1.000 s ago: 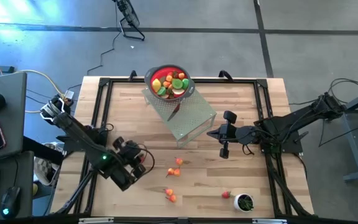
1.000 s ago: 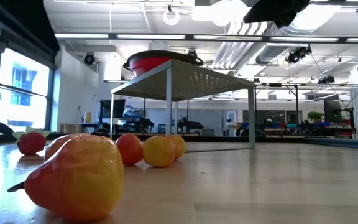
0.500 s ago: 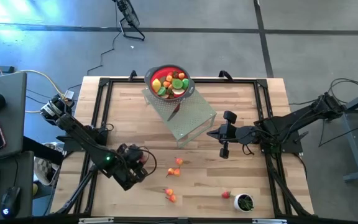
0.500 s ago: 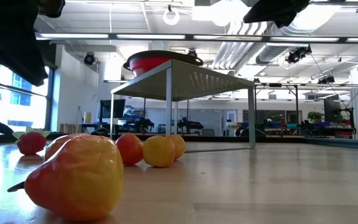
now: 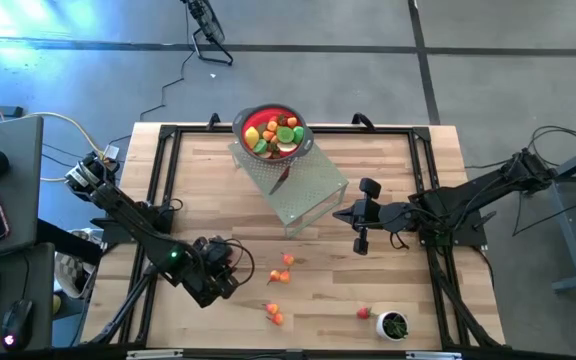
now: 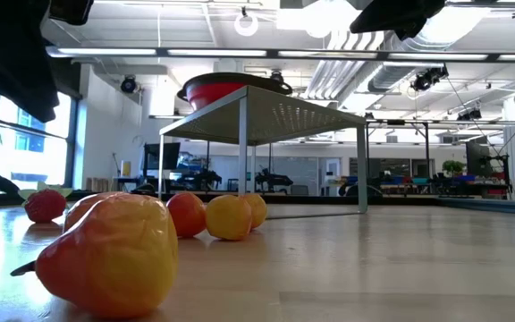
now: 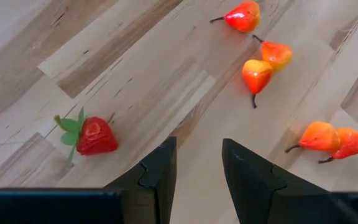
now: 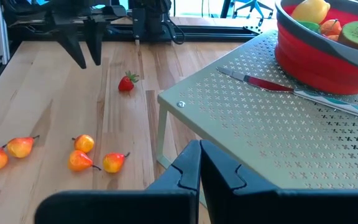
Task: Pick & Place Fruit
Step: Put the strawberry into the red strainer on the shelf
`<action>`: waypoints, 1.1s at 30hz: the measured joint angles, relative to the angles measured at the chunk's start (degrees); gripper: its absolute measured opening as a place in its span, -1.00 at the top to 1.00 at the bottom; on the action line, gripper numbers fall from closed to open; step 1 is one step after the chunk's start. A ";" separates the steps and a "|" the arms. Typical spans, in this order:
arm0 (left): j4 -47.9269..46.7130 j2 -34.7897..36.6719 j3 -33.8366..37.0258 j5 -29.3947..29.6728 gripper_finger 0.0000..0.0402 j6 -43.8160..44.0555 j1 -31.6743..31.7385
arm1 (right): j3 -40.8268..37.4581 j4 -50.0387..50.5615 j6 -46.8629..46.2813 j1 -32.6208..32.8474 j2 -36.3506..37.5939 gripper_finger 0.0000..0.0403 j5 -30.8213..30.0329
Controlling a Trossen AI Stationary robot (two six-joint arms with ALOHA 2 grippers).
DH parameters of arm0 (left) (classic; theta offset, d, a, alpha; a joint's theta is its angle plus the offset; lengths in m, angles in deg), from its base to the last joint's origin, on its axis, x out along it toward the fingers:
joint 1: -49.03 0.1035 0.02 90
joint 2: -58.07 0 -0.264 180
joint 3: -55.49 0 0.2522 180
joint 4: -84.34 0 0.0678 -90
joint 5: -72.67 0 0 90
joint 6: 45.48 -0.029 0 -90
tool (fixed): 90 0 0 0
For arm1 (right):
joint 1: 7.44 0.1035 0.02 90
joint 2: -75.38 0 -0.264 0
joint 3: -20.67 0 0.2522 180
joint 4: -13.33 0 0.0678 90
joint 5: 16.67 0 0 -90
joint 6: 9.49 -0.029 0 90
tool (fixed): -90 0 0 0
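Toy fruit lies loose on the wooden table: three orange-red pears (image 5: 284, 268), two more (image 5: 274, 314) nearer the front edge, and a strawberry (image 5: 364, 313). More fruit fills the red bowl (image 5: 273, 132) on a perforated metal stand (image 5: 303, 190). My left gripper (image 7: 197, 160) hangs open above bare wood, tipped down; another strawberry (image 7: 91, 135) lies beside it and the pears (image 7: 263, 62) farther off. In the right wrist view the left gripper (image 8: 82, 46) stands just behind that strawberry (image 8: 127, 83). My right gripper (image 5: 340, 215) hovers shut, holding nothing, beside the stand.
A silver knife (image 8: 291, 89) lies on the stand beside the bowl. A small white cup with green contents (image 5: 395, 325) stands at the front right. A black frame (image 5: 158, 190) runs along the table's edges. In the low view a big pear (image 6: 105, 250) lies close to the camera.
My left gripper has sunk toward the table and tipped further downward, edging toward the pears; its arm has come into the low view at the upper left. The fruit has stayed where it was.
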 joint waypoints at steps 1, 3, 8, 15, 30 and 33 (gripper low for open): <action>0.00 0.00 0.00 0.00 0.38 0.00 0.00 | 0.00 0.00 0.00 0.00 0.00 0.99 0.01; -0.27 0.00 0.00 0.01 0.38 0.00 0.00 | 0.00 0.00 0.00 0.00 0.00 0.99 0.00; -0.38 0.00 0.00 0.21 0.38 0.00 0.02 | 0.00 0.00 -0.07 0.00 0.00 0.99 0.02; -1.95 0.00 0.00 -0.59 0.30 0.36 0.04 | 0.00 0.02 0.00 -0.01 0.00 0.99 0.00; -7.95 0.00 0.00 -1.46 -0.29 6.83 0.02 | 0.00 0.07 0.00 -0.02 0.00 0.99 0.15; -7.62 0.00 0.00 -1.39 -0.30 6.22 0.02 | 0.00 0.06 0.00 -0.02 0.00 0.99 0.15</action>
